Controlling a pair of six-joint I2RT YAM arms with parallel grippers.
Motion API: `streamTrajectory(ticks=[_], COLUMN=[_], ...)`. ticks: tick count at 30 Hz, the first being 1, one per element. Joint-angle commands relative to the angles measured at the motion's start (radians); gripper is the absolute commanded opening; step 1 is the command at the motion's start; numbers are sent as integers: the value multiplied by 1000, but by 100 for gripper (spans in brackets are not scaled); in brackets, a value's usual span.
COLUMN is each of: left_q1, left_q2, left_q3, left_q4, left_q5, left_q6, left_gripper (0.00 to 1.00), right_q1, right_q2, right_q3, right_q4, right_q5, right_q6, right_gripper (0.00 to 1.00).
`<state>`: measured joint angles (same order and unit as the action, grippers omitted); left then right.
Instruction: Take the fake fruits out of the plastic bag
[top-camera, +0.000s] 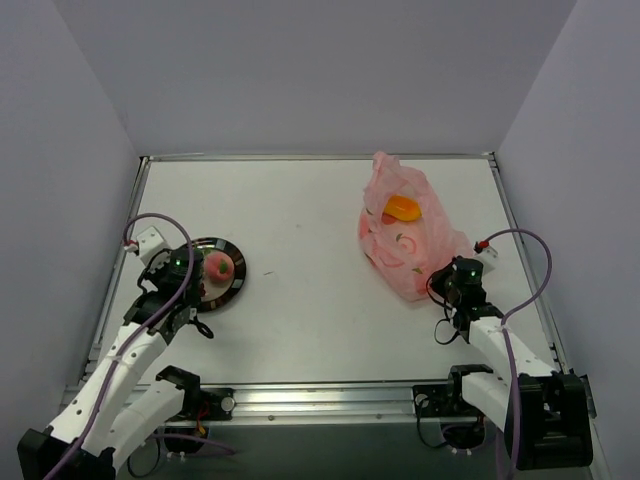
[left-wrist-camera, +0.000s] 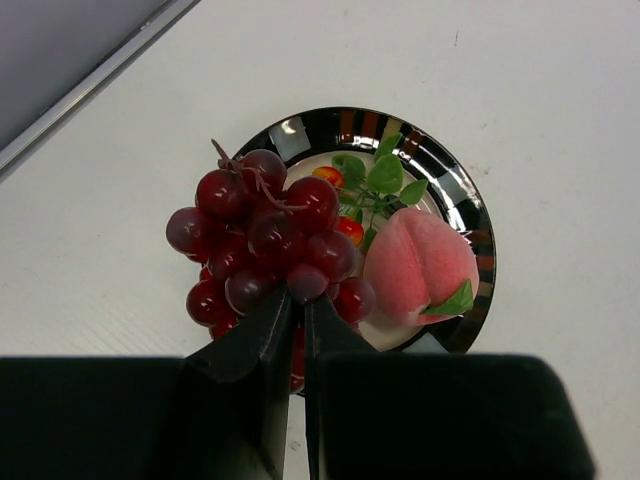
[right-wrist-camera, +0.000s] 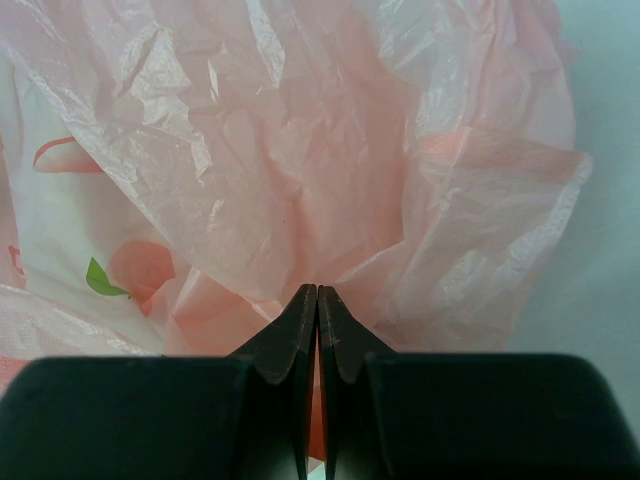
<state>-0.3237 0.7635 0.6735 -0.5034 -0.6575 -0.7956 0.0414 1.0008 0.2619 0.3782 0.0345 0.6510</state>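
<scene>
We noted left jaws clenched, seemingly on the grapes (left-wrist-camera: 262, 240), over the plate (left-wrist-camera: 458, 195) beside the peach (left-wrist-camera: 420, 262). Right jaws pinched the plastic bag (right-wrist-camera: 300, 150), orange fruit (top-camera: 403, 208) inside; a tug could spill it onto the bench (top-camera: 300, 300).

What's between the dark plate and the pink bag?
Only bare white tabletop, per the top view, separates the round dark-rimmed plate from the crinkly pink plastic bag.

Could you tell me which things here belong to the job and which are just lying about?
Job: translucent pink plastic bag; yellow-orange oval toy fruit inside it; dark red plastic grape bunch; pink toy peach; small green-leafed sprig; round dark-rimmed plate.
Lying about: nothing.
</scene>
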Motion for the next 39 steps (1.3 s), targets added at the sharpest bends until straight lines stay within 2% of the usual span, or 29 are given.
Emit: streamTrajectory(ticks=[1, 12, 14, 16, 17, 19, 20, 24, 32, 36, 39], left_q1=[8, 43, 43, 43, 43, 43, 44, 44, 38, 15, -93], left_q2=[59, 244, 284, 307, 310, 309, 306, 296, 180, 149, 157], left_q3=[1, 21, 21, 18, 15, 2, -2, 6, 12, 47, 110], left_q4=[58, 190, 195, 192, 189, 193, 198, 209, 247, 262, 339], left_q5=[-47, -80, -74, -79, -82, -94, -97, -82, 68, 162, 231], left_q6=[-25, -25, -39, -51, -62, -67, -68, -59, 19, 53, 100], left_gripper=[2, 2, 6, 14, 28, 43, 54, 67, 66, 56, 46], right_q1=[8, 17, 18, 18, 20, 20, 20, 20, 20, 20, 20], right_q2=[4, 9, 9, 7, 7, 4, 4, -1, -2, -7, -7], right_q3=[28, 31, 31, 31, 31, 31, 31, 30, 28, 27, 27], right_q4=[18, 14, 14, 13, 14, 14, 14, 13, 14, 14, 13], right_q5=[38, 45, 47, 48, 48, 48, 48, 50, 50, 50, 50], right_q6=[-11, -13, -13, -13, -13, -13, -11, -13, -11, -11, -11], right_gripper=[0, 0, 0, 0, 0, 0, 0, 0, 0, 0, 0])
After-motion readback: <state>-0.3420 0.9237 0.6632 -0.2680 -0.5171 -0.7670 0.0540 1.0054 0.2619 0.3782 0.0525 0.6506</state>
